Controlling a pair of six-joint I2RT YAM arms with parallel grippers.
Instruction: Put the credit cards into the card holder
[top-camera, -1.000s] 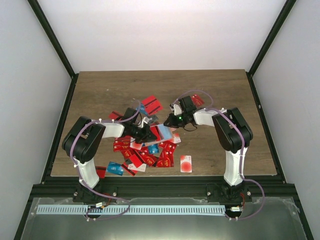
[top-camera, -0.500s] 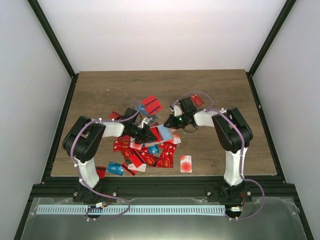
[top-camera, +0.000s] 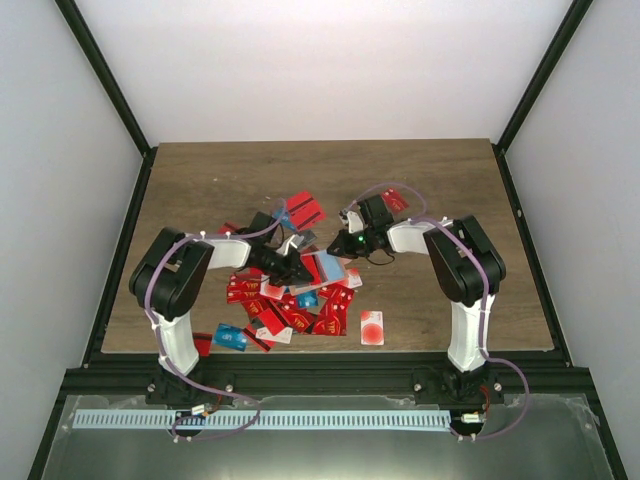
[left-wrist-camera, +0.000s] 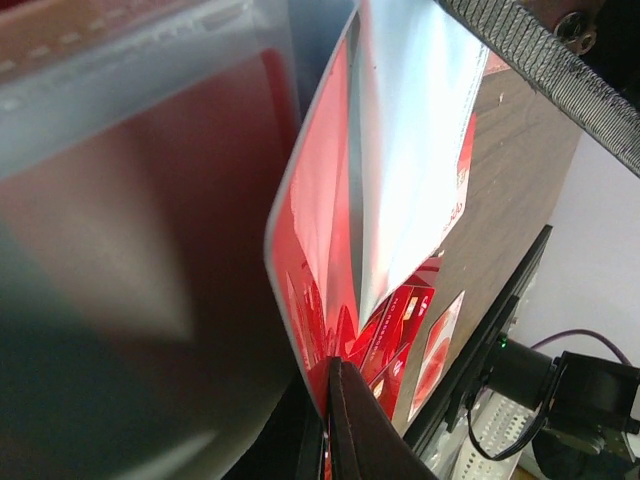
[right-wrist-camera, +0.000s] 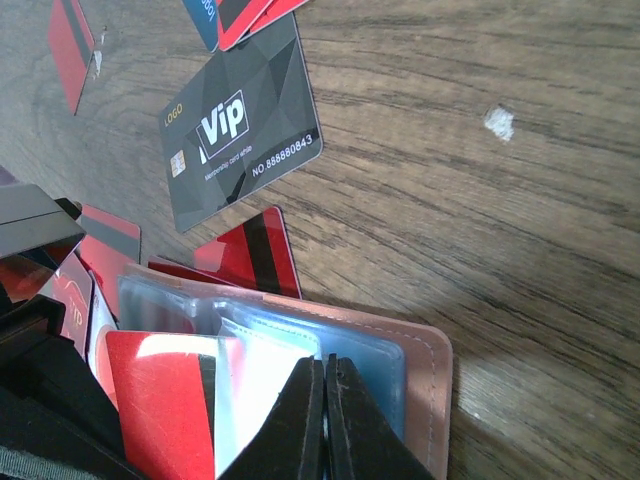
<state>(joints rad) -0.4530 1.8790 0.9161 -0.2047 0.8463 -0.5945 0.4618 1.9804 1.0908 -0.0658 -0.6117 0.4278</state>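
The card holder (right-wrist-camera: 428, 372) lies open on the wood, tan-brown rim outside and clear plastic sleeves inside; from above it shows as the pale patch (top-camera: 328, 266) between the arms. My right gripper (right-wrist-camera: 326, 365) (top-camera: 338, 245) is shut on one clear sleeve of it. My left gripper (left-wrist-camera: 333, 368) (top-camera: 289, 267) is shut on a red credit card (left-wrist-camera: 310, 230), which bends up against a clear sleeve. Another red card (right-wrist-camera: 160, 400) lies within the sleeves. A pile of mostly red credit cards (top-camera: 300, 310) lies just in front of the two grippers.
A dark grey VIP card (right-wrist-camera: 245, 125) lies beyond the holder, with red striped cards (right-wrist-camera: 255, 250) beside it. More red cards (top-camera: 304, 211) lie further back. A white card with a red dot (top-camera: 371, 327) and a blue card (top-camera: 230, 337) sit near the front edge.
My left arm has shifted slightly towards the back. Both grips have stayed the same, and the right arm has barely moved.
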